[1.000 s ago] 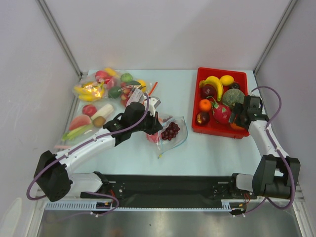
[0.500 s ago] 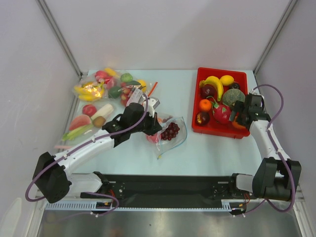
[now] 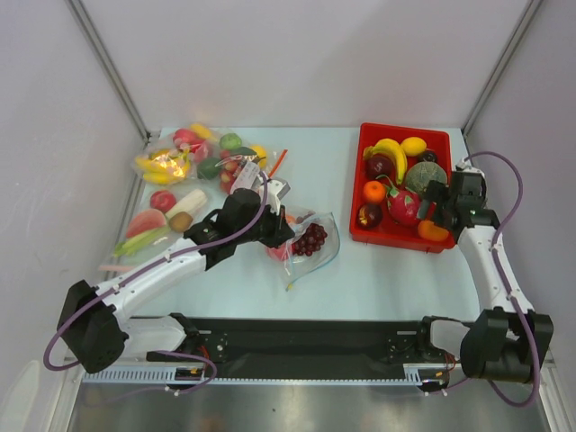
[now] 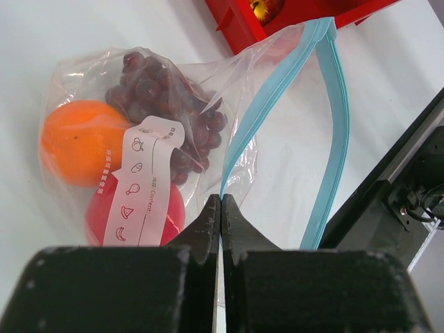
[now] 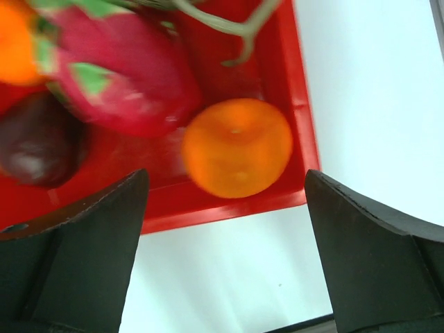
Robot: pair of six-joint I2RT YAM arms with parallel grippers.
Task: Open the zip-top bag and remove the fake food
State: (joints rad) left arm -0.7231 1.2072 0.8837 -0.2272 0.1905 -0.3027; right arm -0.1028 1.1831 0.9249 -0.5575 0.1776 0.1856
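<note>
Left end effector [image 3: 284,229] at the zip-top bag [image 3: 321,256]; right end effector [image 3: 437,203] above the red bin [image 3: 364,180].

This looks like a robotics lab test cell: plain white panel walls [image 3: 306,63] and grey metal posts [image 3: 108,67] box in a pale table [image 3: 387,279], with two robot arms [image 3: 162,268] bolted to a black rail [image 3: 306,340] along its near edge.

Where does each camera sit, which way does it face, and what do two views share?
Top: above and behind the bases, facing down at the table; left arm and right arm show.
Left wrist: looks past the shut left fingers at the bag.
Right wrist: looks down between the open right fingers into the red bin.
Shared: top and left wrist both show the bag.
</note>
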